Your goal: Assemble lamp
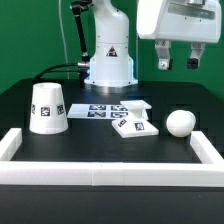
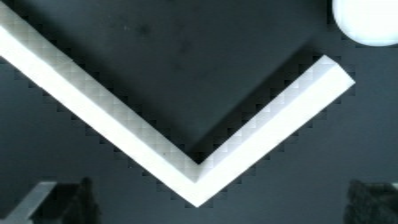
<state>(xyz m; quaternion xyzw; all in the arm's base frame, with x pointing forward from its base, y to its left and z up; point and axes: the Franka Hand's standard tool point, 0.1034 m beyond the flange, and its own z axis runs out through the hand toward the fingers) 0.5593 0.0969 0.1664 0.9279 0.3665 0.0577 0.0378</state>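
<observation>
The tapered white shade [image 1: 47, 108] stands on the black table at the exterior view's left, with tags on its side. The flat square base [image 1: 133, 125] lies level in the middle. The round bulb [image 1: 180, 123] lies at the right. My gripper [image 1: 178, 63] hangs high above the bulb, open and empty. In the wrist view the gripper [image 2: 214, 205] is also open, its dark fingers [image 2: 54, 200] showing at the frame's edges. The bulb [image 2: 370, 20] shows only as a white patch at one corner.
The marker board [image 1: 105, 110] lies flat behind the base. A long white border rail [image 1: 100, 176] runs round the table's front and sides, and its corner [image 2: 196, 150] fills the wrist view. The robot's pedestal [image 1: 108, 60] stands at the back.
</observation>
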